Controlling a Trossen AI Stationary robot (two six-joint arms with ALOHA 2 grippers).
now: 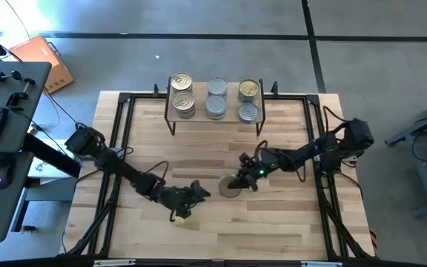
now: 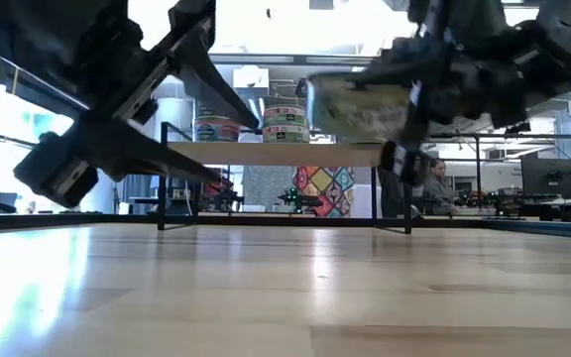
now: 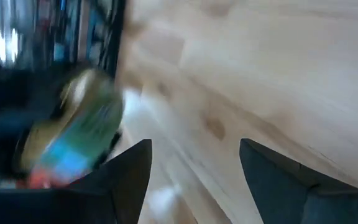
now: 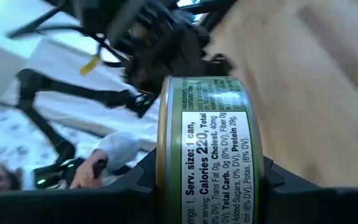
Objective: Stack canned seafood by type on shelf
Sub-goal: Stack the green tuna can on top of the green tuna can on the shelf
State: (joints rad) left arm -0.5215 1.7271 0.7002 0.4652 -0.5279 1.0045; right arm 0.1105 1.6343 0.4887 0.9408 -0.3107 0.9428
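Butcher-block tabletop lies under the right gripper, clenched on a green-labelled round metal tin; the left gripper hangs spread, empty, nearby

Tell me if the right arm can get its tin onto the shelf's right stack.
Probably yes. The right claw holds a tin above the table, and nothing stands between it and the shelf; the left claw sits off to the side.

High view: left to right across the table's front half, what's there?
Left gripper with a yellow tag on it → held can → right gripper.
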